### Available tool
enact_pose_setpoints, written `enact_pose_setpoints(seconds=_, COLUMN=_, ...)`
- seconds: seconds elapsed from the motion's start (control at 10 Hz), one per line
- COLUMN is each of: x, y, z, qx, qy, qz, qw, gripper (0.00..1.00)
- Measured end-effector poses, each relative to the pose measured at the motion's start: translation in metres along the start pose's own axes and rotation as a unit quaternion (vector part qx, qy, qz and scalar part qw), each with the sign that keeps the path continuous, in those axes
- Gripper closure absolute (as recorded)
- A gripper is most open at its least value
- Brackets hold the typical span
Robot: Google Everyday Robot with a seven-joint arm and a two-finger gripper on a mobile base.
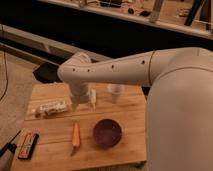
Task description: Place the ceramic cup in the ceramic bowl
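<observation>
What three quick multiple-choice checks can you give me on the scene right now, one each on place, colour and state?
1. Where is the ceramic cup?
A. inside the ceramic bowl
B. on the table, behind the bowl
C. on the floor

2. What colour is the bowl?
A. dark maroon
B. bright green
C. white

3. What state is the bowl in?
A. the cup sits in it
B. turned upside down
C. upright and empty

Answers:
1 B: the cup stands on the wood near the far edge, just right of the tool in this view; the tool hangs over the back of the table.
2 A: the bowl's inside shows dark maroon against the pale wood.
3 C: the open inside faces up with nothing in it.
</observation>
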Motion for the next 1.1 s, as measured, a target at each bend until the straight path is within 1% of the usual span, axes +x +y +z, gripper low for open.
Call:
enact_pose_setpoints(seconds=0.9, x=-0.0005, y=0.0005, z=-0.0003, qx=0.0, qy=0.0, qz=-0.001, qw=1.0, gripper=0.35)
enact_pose_setpoints(seconds=1.0, x=-0.0025, y=-0.0016, z=0.0003, qx=0.002, qy=0.002, qz=-0.002, qw=1.0, gripper=0.35)
enact_pose_setpoints(seconds=1.1, x=-0.0087, y=-0.009, z=0.0023, qx=0.009, qy=0.007, qz=-0.002, qw=0.9999, gripper=0.35)
